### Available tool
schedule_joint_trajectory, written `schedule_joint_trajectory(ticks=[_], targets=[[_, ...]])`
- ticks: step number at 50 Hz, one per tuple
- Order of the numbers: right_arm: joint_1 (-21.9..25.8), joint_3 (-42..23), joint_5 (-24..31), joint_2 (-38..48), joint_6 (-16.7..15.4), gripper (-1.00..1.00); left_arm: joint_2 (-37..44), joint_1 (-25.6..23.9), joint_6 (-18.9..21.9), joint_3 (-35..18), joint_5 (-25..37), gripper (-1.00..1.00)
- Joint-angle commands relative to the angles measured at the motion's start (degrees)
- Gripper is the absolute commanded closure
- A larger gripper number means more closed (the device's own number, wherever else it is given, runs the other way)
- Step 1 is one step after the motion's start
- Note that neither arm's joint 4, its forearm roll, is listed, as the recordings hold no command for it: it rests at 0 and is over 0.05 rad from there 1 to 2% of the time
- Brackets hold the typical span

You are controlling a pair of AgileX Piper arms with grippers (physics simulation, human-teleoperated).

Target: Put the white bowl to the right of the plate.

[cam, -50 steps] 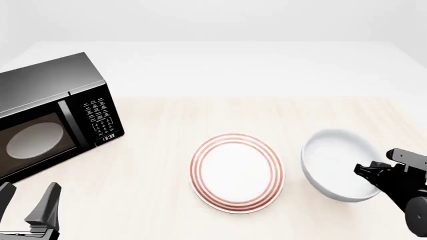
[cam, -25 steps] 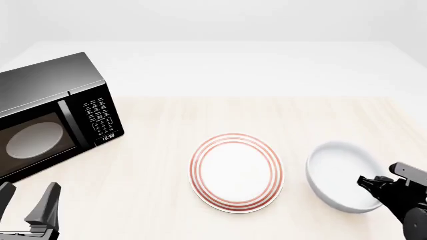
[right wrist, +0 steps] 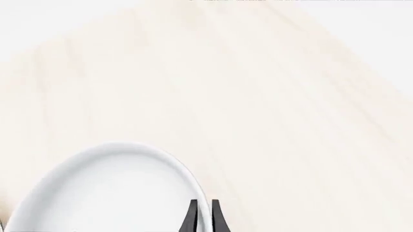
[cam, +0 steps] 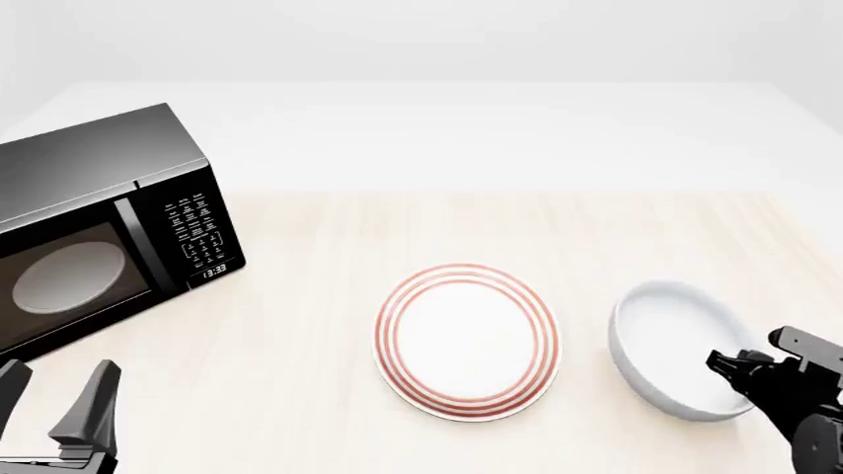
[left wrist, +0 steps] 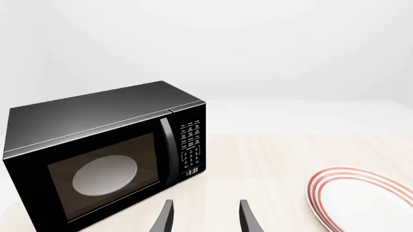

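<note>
One bowl (cam: 678, 348), white, round, deep and shiny, sits just right of one flat red-ringed plate (cam: 468, 341). Right gripper (right wrist: 202, 217) pinches its thin rim. Left gripper (left wrist: 205, 216) is spread wide. One black boxy microwave (cam: 99, 229) stands farther back.

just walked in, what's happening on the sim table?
The right claw is pinched on the rim of the bowl, which sits right of the plate with a gap between them. The left claw is open and idle near the microwave.
</note>
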Motion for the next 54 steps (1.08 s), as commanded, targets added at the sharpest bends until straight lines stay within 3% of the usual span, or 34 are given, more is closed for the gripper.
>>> schedule_joint_trajectory(ticks=[1,9,14,16,19,23,26,27,29,32,35,37,40,43,48,51,54], targets=[[2.6,0.1,1.9,0.0,0.3,-1.0,0.0,0.0,0.0,0.0,0.0,-1.0],[3.7,0.9,10.6,-13.1,0.8,-1.0,0.0,0.0,0.0,0.0,0.0,-1.0],[5.4,0.8,22.2,-27.3,-0.3,-1.0,0.0,0.0,0.0,0.0,0.0,-1.0],[6.6,-0.5,30.4,-36.6,-0.7,-1.0,0.0,0.0,0.0,0.0,0.0,-1.0],[7.9,-2.2,38.2,-44.7,-0.7,-1.0,0.0,0.0,0.0,0.0,0.0,-1.0],[9.6,-4.2,45.5,-52.3,-1.1,-1.0,0.0,0.0,0.0,0.0,0.0,-1.0],[10.0,-6.6,51.7,-59.0,-3.5,-1.0,0.0,0.0,0.0,0.0,0.0,-1.0],[9.4,-7.5,53.5,-60.6,-6.4,-1.0,0.0,0.0,0.0,0.0,0.0,-1.0],[10.2,-8.7,55.9,-62.8,-9.4,-1.0,0.0,0.0,0.0,0.0,0.0,-1.0],[11.6,-9.7,58.8,-65.4,-8.1,-1.0,0.0,0.0,0.0,0.0,0.0,-1.0],[11.0,-10.4,62.3,-69.5,-11.6,-1.0,0.0,0.0,0.0,0.0,0.0,-1.0],[12.5,-10.9,64.4,-71.4,-10.3,-1.0,0.0,0.0,0.0,0.0,0.0,-1.0],[14.2,-11.8,69.1,-76.3,-13.0,-1.0,0.0,0.0,0.0,0.0,0.0,-1.0],[15.1,-12.1,71.5,-79.2,-13.6,-1.0,0.0,0.0,0.0,0.0,0.0,-1.0],[17.4,-11.4,76.9,-84.6,-11.6,-1.0,0.0,0.0,0.0,0.0,0.0,-1.0],[17.3,-9.4,76.9,-85.7,-14.1,-1.0,0.0,0.0,0.0,0.0,0.0,-1.0],[17.9,-7.9,77.7,-87.5,-12.7,-1.0,0.0,0.0,0.0,0.0,0.0,-1.0]])
